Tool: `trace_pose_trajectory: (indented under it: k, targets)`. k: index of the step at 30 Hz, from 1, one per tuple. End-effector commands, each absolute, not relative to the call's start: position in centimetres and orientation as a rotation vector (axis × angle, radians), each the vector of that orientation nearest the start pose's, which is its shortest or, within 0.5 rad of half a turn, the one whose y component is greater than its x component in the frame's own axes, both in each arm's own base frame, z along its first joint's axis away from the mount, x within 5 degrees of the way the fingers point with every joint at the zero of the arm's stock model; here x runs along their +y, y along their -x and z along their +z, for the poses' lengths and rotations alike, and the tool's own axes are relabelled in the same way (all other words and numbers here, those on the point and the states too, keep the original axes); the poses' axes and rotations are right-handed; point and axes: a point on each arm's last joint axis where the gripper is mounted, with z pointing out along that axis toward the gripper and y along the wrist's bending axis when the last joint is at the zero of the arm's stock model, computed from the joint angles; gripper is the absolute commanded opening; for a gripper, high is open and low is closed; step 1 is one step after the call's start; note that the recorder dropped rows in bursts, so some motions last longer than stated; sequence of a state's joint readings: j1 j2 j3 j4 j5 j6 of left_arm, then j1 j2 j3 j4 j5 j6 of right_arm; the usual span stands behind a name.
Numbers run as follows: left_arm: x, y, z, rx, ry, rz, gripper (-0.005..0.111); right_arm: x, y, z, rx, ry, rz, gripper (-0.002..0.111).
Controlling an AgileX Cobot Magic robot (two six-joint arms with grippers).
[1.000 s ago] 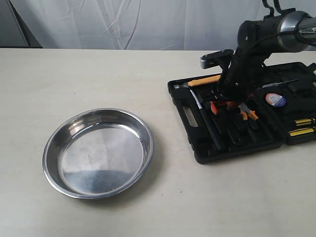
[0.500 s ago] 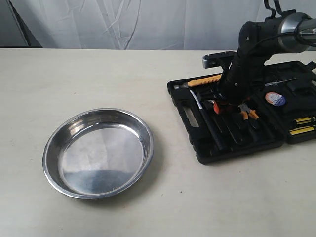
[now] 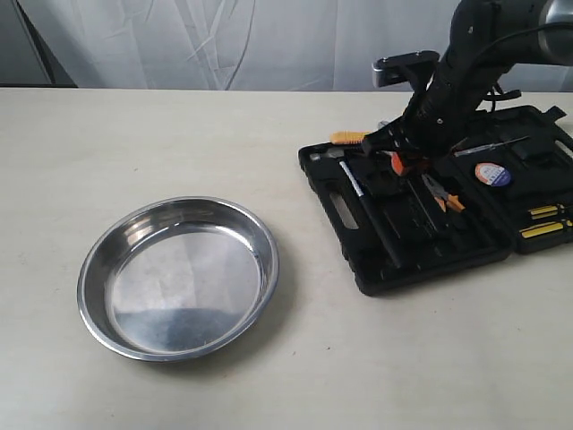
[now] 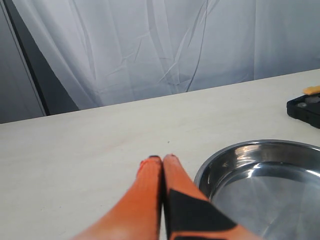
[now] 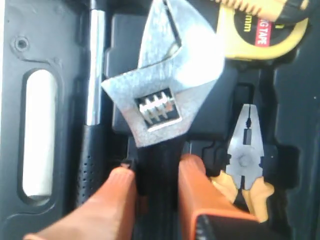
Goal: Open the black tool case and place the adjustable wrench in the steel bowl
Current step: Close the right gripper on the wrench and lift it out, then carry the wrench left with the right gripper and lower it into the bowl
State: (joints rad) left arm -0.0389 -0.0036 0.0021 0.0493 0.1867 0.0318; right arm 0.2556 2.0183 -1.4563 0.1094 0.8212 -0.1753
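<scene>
The black tool case point(image 3: 421, 260) lies open at the right of the table, its tools in their recesses. My right gripper point(image 3: 403, 158) hovers over the case's far part, shut on the black handle of the adjustable wrench point(image 5: 165, 85). The wrench's silver jaw head sticks out beyond the orange fingers point(image 5: 120, 195), above the recesses. The steel bowl point(image 3: 179, 282) sits empty at the left of the table. My left gripper point(image 4: 162, 159) is shut on nothing, high over the table beside the bowl's rim point(image 4: 235, 150). The exterior view does not show it.
In the case lie a long black-handled hammer point(image 3: 376, 219), orange-handled pliers point(image 3: 443, 193), a round tape measure point(image 3: 491, 174) and yellow bits point(image 3: 542, 221). An orange-handled tool point(image 3: 349, 137) pokes out at the case's far left corner. White curtains hang behind the table.
My right arm has risen and drawn back, and the wrench has come up out of its recess with it. The case has shifted slightly to the left.
</scene>
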Motion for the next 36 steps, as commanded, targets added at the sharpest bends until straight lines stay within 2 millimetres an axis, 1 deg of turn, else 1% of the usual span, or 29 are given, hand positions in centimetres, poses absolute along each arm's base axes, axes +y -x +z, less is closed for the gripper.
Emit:
trace_pose_trajectory:
  k: [1, 3, 4, 5, 7, 8, 10, 12, 13, 17, 19, 21, 23, 26, 30, 36]
  targets:
    - [-0.2, -5.6, 19.7, 1.661, -0.092, 0.032, 0.0, 11.3, -39.7, 18.5, 2.832, 0.509, 0.2, 0.0]
    - [-0.2, -5.6, 19.7, 1.661, -0.092, 0.032, 0.0, 12.3, -39.3, 18.9, 2.82, 0.534, 0.329, 0.0]
    - [-0.2, -5.6, 19.7, 1.661, -0.092, 0.032, 0.0, 13.3, -39.0, 19.2, 2.788, 0.619, 0.413, 0.0]
    - [-0.2, -5.6, 19.7, 1.661, -0.092, 0.032, 0.0, 14.3, -38.6, 19.7, 2.756, 0.659, 0.506, 0.0]
    - [-0.2, -5.6, 19.7, 1.661, -0.092, 0.032, 0.0, 17.0, -37.6, 20.7, 2.661, 0.771, 0.65, -0.001]
    - [-0.2, -5.6, 19.7, 1.661, -0.092, 0.032, 0.0, 18.5, -37.1, 21.1, 2.623, 0.816, 0.686, -0.001]
    - [-0.2, -5.6, 19.7, 1.661, -0.092, 0.032, 0.0, 21.5, -35.8, 21.6, 2.547, 0.891, 0.694, -0.001]
    - [-0.2, -5.6, 19.7, 1.661, -0.092, 0.032, 0.0, 24.2, -34.7, 21.5, 2.48, 0.973, 0.654, -0.001]
    - [-0.2, -5.6, 19.7, 1.661, -0.092, 0.032, 0.0, 25.6, -34.1, 21.1, 2.454, 1.016, 0.631, -0.001]
    - [-0.2, -5.6, 19.7, 1.661, -0.092, 0.032, 0.0, 29.8, -31.7, 19.4, 2.408, 1.125, 0.599, -0.001]
    - [-0.2, -5.6, 19.7, 1.661, -0.092, 0.032, 0.0, 31.2, -31.0, 18.7, 2.396, 1.137, 0.603, -0.001]
    - [-0.2, -5.6, 19.7, 1.661, -0.092, 0.032, 0.0, 32.2, -30.8, 18.3, 2.394, 1.148, 0.613, -0.001]
    - [-0.2, -5.6, 19.7, 1.661, -0.092, 0.032, 0.0, 33.0, -31.1, 17.8, 2.417, 1.122, 0.632, -0.001]
    - [-0.2, -5.6, 19.7, 1.661, -0.092, 0.032, 0.0, 33.9, -31.6, 17.1, 2.462, 1.084, 0.676, -0.001]
    - [-0.2, -5.6, 19.7, 1.661, -0.092, 0.032, 0.0, 34.4, -32.0, 15.6, 2.501, 1.109, 0.679, -0.001]
    - [-0.2, -5.6, 19.7, 1.661, -0.092, 0.032, 0.0, 34.4, -32.1, 13.2, 2.546, 1.136, 0.643, -0.001]
